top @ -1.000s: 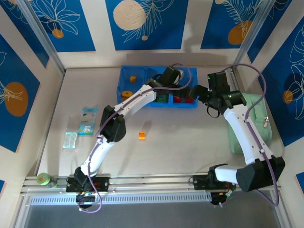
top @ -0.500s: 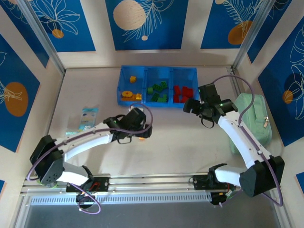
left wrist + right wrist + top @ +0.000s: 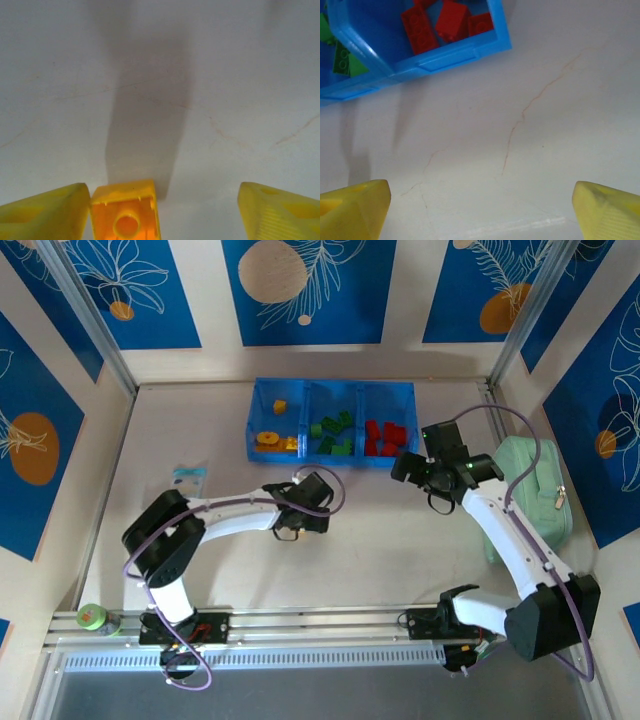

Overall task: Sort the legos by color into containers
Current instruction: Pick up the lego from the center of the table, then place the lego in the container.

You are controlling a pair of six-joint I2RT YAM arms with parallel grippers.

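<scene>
From above, the low translucent blue plastic tray (image 3: 265, 390) sits at the far middle of the pale tabletop (image 3: 400, 550). Its left compartment holds yellow-orange studded bricks (image 3: 272, 440), the middle one green studded bricks (image 3: 333, 433), and the right one red studded bricks (image 3: 383, 436). The left claw (image 3: 305, 523) is low over the tabletop, well in front of the tray. The right claw (image 3: 403, 466) hangs just off the tray's near right corner. A mint-green zippered case (image 3: 530, 485) lies at the right edge.

In the left wrist view, the left claw (image 3: 164, 202) has its yellow fingers (image 3: 45, 212) spread wide. A small yellow-orange plastic brick (image 3: 125, 210) lies on the tabletop between them, touching the finger on the picture's left and well apart from the other. Its hollow underside faces the camera.

In the right wrist view, the right claw (image 3: 480, 205) is spread wide and grips nothing, above bare tabletop. The tray's corner (image 3: 445, 55) is ahead, with red bricks (image 3: 445, 22) and green ones (image 3: 342, 60) inside.
</scene>
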